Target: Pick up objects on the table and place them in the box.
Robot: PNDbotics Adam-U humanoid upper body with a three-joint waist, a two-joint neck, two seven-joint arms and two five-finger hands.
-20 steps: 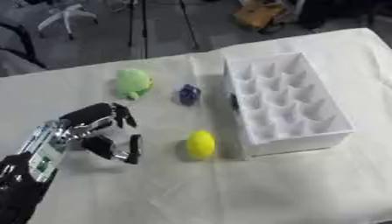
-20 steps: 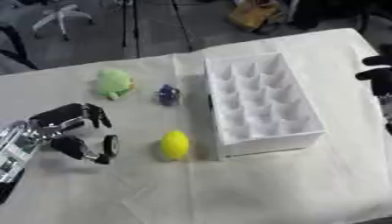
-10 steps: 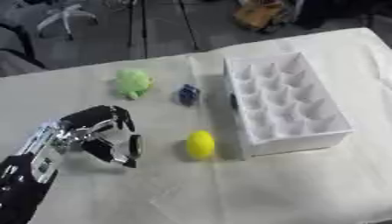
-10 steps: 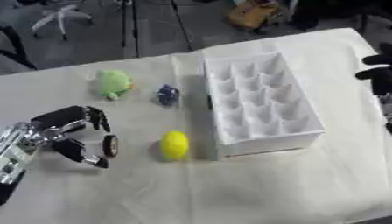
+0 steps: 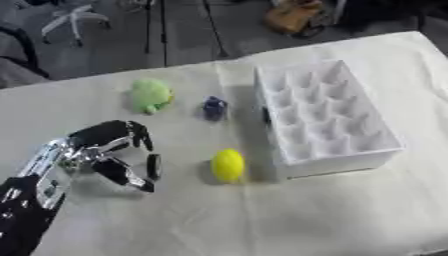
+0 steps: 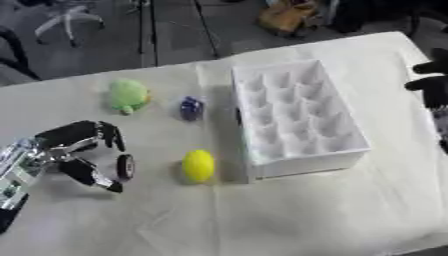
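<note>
A yellow ball [image 5: 228,164] lies on the cloth just left of the white compartment box [image 5: 328,117]. My left hand [image 5: 107,154] hovers to the left of the yellow object, fingers curved and spread, holding nothing. A green soft toy [image 5: 150,94] lies farther back. A small dark blue object [image 5: 213,108] sits beside the box's left wall. My right hand [image 6: 431,82] shows at the right edge, past the box; I cannot make out its fingers. The box's cells look empty.
A cream cloth covers the table [image 5: 262,215], with wrinkles toward the front. Past the far edge stand an office chair [image 5: 74,20], stand legs and a brown bag [image 5: 293,15] on the floor.
My left hand has moved slightly down. The objects and box lie where they were.
</note>
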